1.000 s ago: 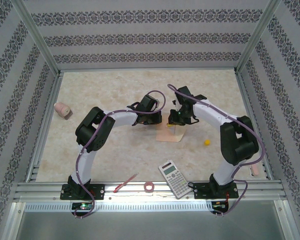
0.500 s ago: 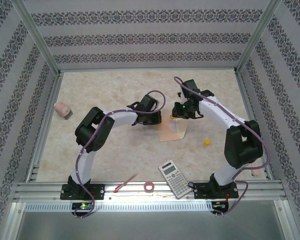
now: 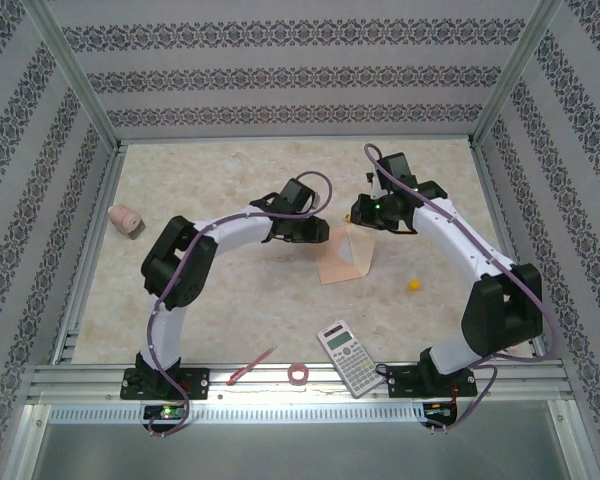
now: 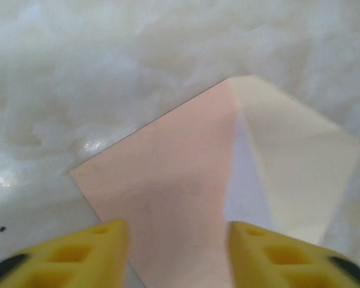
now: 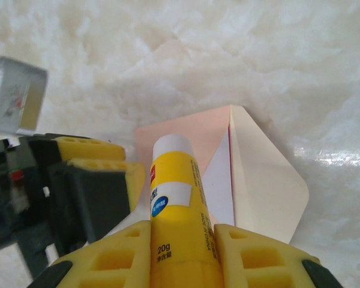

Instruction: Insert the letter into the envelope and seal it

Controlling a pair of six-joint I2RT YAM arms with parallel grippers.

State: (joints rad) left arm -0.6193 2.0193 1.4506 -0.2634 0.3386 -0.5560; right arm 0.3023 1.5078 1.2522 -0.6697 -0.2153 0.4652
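Note:
The peach envelope (image 3: 338,265) lies flat on the table with its cream flap (image 3: 356,250) open. Inside its mouth the letter (image 4: 245,191) shows as a white wedge. My left gripper (image 3: 318,233) hovers at the envelope's left edge. In the left wrist view it (image 4: 177,240) stands open, its yellow fingers astride the envelope (image 4: 168,174) without touching it. My right gripper (image 3: 360,214) sits just beyond the flap. In the right wrist view it (image 5: 183,243) is shut on a yellow glue stick (image 5: 174,180), whose white tip points over the envelope (image 5: 189,129).
A calculator (image 3: 348,357), a pink tape roll (image 3: 299,374) and a red pen (image 3: 250,366) lie near the front rail. A small yellow piece (image 3: 414,284) sits right of the envelope. A pink object (image 3: 126,220) rests at the far left.
My left gripper has opened and let go of the envelope. The right arm has drawn back and to the right with the glue stick.

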